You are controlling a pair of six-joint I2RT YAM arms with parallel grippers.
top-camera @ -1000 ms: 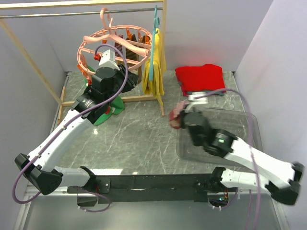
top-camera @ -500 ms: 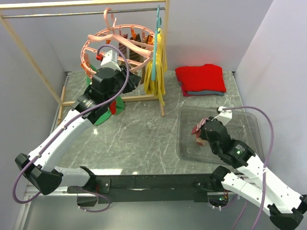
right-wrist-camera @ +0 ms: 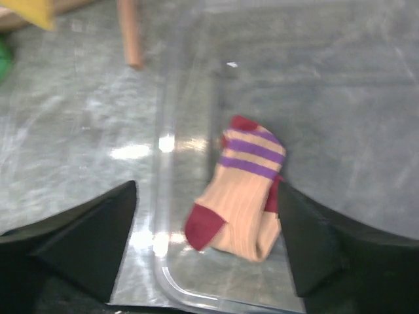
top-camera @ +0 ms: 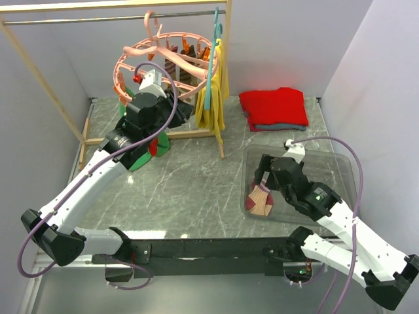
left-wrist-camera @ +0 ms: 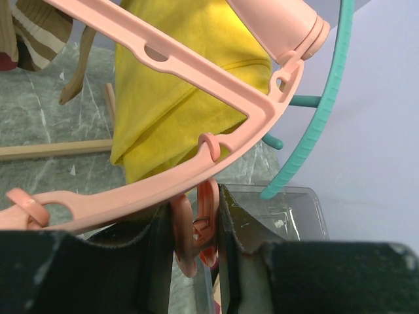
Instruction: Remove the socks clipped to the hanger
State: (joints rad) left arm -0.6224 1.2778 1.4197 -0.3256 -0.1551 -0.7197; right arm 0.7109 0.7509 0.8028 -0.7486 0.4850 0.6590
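Note:
The salmon-pink ring hanger (top-camera: 163, 62) hangs from the rack's rail, with brown-and-tan striped socks (top-camera: 183, 49) clipped at its far side. One striped sock (left-wrist-camera: 36, 29) shows at the top left of the left wrist view. My left gripper (top-camera: 180, 108) reaches under the ring (left-wrist-camera: 163, 176) and is shut on one dangling pink clip (left-wrist-camera: 208, 216). My right gripper (top-camera: 262, 183) hangs open over the clear bin (top-camera: 340, 170). A tan sock with purple stripes and dark red toe (right-wrist-camera: 242, 196) lies loose on the bin floor between the spread fingers (right-wrist-camera: 91, 242), and also shows in the top view (top-camera: 260, 201).
A big yellow cloth (top-camera: 213, 91) and a thin teal hanger (top-camera: 211, 59) hang right of the ring. A folded red garment (top-camera: 273, 108) lies at the back right. The wooden rack frame (top-camera: 39, 72) spans the back left, with a green object (top-camera: 139, 159) at its foot.
My right arm shifted a little way in from the bin's left edge, came down and opened, dropping the sock inside. The ring hanger swung slightly right. My left gripper has stayed shut on the clip.

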